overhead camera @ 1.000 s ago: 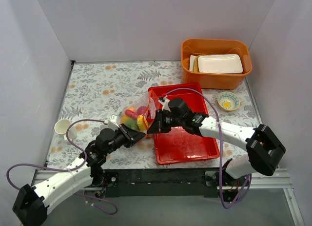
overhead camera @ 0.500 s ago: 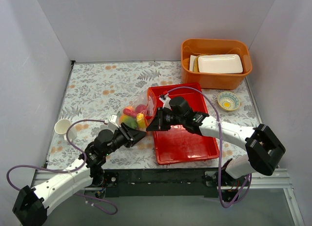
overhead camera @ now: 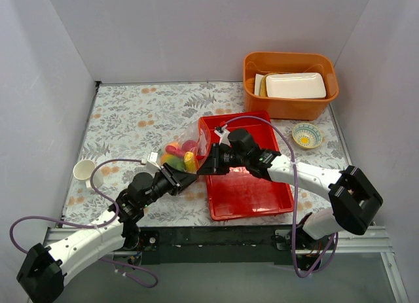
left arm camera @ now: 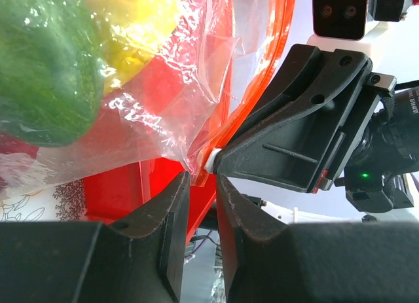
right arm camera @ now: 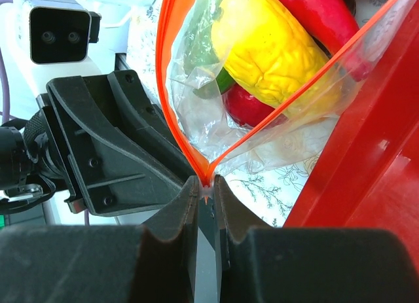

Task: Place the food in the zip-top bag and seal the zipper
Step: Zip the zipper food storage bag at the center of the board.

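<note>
From above, the food (overhead camera: 175,159) is all inside the bag (overhead camera: 185,141), which lies across the left rim of the red tray (overhead camera: 255,193). None shows loose on the tray or the table. Both grippers meet at the bag's near corner, the left gripper (overhead camera: 185,178) just beside the right gripper (overhead camera: 201,167).

In the left wrist view, the fingers are drawn close with the bag's corner between their tips, but I judge it not yet pinched there. The zipper (left arm camera: 285,54) curves away upward.

In the right wrist view, the fingers are clamped on the zipper where its two sides meet. Above that pinch the sides spread in a wide V around a yellow piece (right arm camera: 275,48), so the mouth is open. Filling looks done. To my eye, nearly all the sealing is left.
</note>
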Controlling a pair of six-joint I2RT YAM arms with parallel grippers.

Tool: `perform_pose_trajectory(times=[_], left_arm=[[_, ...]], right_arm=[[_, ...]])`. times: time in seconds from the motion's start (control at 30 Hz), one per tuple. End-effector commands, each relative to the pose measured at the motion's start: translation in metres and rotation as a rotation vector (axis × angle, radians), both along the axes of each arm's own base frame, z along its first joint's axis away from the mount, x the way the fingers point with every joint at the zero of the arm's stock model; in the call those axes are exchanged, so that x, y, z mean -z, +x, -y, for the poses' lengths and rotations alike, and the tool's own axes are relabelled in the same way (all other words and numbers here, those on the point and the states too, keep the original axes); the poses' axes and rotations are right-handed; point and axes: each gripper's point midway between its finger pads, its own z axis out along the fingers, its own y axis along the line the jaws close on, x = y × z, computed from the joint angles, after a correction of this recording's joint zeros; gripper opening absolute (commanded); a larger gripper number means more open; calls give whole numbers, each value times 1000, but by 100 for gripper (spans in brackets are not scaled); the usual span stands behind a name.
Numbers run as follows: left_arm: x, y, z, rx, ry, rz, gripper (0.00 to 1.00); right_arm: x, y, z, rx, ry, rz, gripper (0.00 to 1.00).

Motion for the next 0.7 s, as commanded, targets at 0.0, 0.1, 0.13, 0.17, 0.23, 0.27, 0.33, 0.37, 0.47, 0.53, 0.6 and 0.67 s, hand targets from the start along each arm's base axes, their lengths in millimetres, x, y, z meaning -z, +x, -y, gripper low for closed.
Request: perform_pose_trajectory(times=[0.0,0.1,0.13,0.17,0.23,0.27,0.33,0.37,0.47,0.53,0.6,0.67], left_arm=[[-3,4,-1,-19,-14,32,21],[-3,3,-2,-18,-18,32,21],[-3,2,-2,-16,-18,32,22],[-4,1,-2,-13,-20,32,23],[0,0,-2,-12,-19,22,28],[1,0,-3,-18,-20,22,30],[4,1,-5,-30,-18,23,31],[3,2,-5,-32,-24,30,32],[0,4,-4,-35,-22,43,31],[2,5,-4,-39,-17,39,29],[1,7,-5,-48,-21,48,26],[-3,10,-6,-64,-25,63,22]], right_arm=[[-22,-2,-12,-39,84,25,9],[-21,-1,-13,-39,86,23,9],[-22,-1,-13,-38,88,21,9],[-22,-1,-13,-36,90,23,9],[-24,0,-14,-35,93,26,9],[-26,0,-15,-40,98,26,9],[-27,0,-16,-43,100,23,9],[-27,0,-17,-46,101,21,9],[-26,-1,-17,-47,102,13,9],[-26,-1,-18,-48,105,5,9],[-23,-3,-18,-51,110,-13,9],[-25,-4,-19,-53,119,-18,9]])
